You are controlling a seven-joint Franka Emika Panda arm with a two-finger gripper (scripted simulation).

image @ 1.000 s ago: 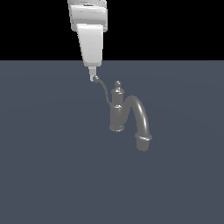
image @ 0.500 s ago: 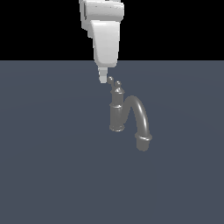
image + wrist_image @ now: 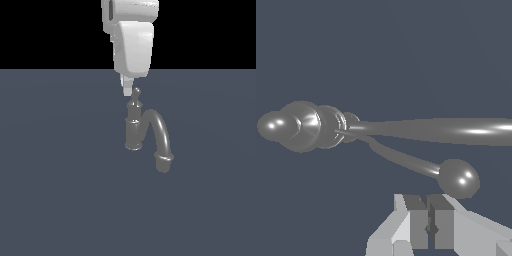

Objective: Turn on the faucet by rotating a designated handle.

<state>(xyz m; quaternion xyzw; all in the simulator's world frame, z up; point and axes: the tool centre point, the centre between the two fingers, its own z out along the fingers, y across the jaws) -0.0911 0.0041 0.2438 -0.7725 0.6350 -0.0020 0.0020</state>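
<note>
Arm hangs straight down from the top of the exterior view, white wrist housing vertical. Gripper (image 3: 128, 91) sits just above and beside the faucet's (image 3: 134, 127) knob finial. In the wrist view the gripper (image 3: 429, 220) fingers are pressed together, only a thin seam between them, nothing held. Handle (image 3: 406, 160) curves off the post to a ball tip lying against the fingertips, pushed by them. Faucet stands upright mid-desk (image 3: 60, 190), arched spout dropping toward the exterior view's right.
</note>
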